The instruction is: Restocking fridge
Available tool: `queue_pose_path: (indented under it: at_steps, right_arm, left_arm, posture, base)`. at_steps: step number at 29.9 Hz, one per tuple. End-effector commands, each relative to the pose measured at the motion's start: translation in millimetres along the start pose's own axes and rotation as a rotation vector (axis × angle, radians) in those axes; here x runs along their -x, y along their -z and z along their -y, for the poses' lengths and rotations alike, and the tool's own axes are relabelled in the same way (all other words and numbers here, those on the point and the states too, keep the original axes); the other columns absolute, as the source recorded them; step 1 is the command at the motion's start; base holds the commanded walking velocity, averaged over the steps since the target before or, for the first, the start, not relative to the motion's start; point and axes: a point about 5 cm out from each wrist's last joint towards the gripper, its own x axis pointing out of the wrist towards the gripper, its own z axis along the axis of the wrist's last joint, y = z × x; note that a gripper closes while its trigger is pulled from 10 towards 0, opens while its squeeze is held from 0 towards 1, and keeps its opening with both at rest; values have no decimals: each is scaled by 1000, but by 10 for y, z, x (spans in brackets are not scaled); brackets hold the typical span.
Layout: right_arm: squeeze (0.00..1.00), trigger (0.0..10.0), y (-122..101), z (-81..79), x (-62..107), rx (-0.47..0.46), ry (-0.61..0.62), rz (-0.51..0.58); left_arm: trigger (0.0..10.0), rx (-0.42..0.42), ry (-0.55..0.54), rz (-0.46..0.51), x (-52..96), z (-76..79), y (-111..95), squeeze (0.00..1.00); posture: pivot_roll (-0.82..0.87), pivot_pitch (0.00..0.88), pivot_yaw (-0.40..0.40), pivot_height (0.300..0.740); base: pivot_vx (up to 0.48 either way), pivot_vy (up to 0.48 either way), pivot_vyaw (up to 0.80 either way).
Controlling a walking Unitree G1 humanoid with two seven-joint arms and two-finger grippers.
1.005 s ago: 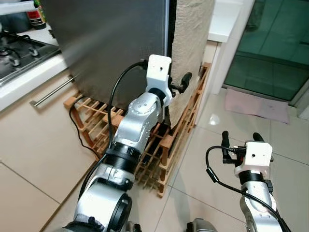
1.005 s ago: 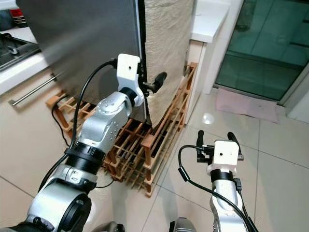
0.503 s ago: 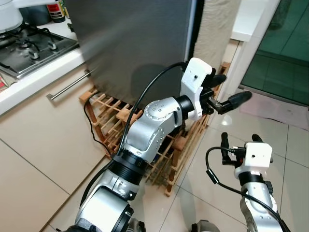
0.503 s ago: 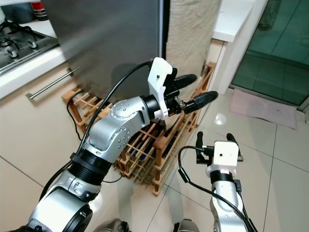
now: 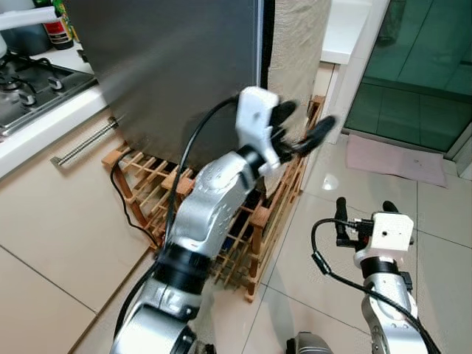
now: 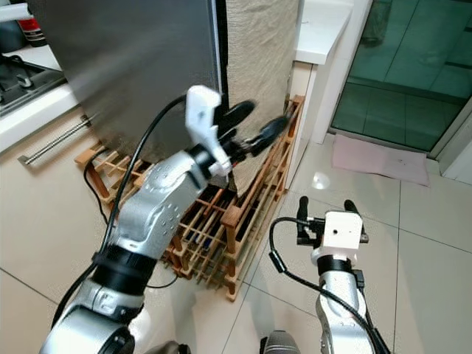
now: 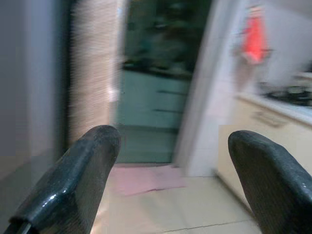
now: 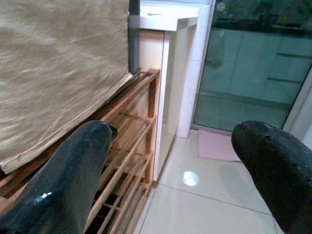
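The grey fridge door (image 5: 177,66) stands shut, with a dark gap at its right edge. A beige cloth (image 5: 295,44) hangs over the fridge's side. My left gripper (image 5: 299,127) is raised in front of that cloth near the door's edge, open and empty, blurred by motion. The left wrist view shows its fingers (image 7: 73,180) spread wide, facing the cloth and a glass door beyond. Lower right, my right gripper (image 5: 363,212) hovers open over the floor tiles, nothing between its fingers (image 8: 63,180).
A wooden wine rack (image 5: 251,228) lies at the fridge's foot, with a black cable beside it. On the left are a counter with a drawer handle (image 5: 81,140) and a stove (image 5: 29,81). A pink mat (image 5: 387,158) lies before the glass door (image 5: 420,66).
The left gripper left the door's edge, swung out to the right, and now sits back nearer the cloth, still open. The head camera shifted. The right arm stayed put.
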Motion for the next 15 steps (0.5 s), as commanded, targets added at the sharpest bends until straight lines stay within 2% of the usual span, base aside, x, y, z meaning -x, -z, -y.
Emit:
queue_pose_path:
  at_steps: [1,5,12,13,15]
  right_arm:
    - [0,10000,10,27,-46,10,8,-5]
    - [0,10000,11,18,-79,14,2,-4]
    - [0,10000,-77,-105,-236,-1,-17,37]
    - [0,10000,-77,-105,-236,-1,-17,37]
    - [0,10000,-177,-84,-237,-19,5,79]
  left_arm:
    - [10000,-55,-74,-18,72,-107,34,0]
    - [10000,-83,-123,-31,87,-146,85,0]
    - [10000,-116,-154,-85,-35,-126,213,0]
    - [10000,-116,-154,-85,-35,-126,213,0]
    - [10000,-101,-159,-48,67,-220,160,0]
  posture:
    - [-114,0,58,703]
    - [-103,0,50,703]
    - [-104,0,51,703]
    - [-104,0,51,703]
    - [-109,0,56,703]
  base:
    - [0,0,0]
    - [0,0,0]
    - [0,0,0]
    - [0,0,0]
    - [0,0,0]
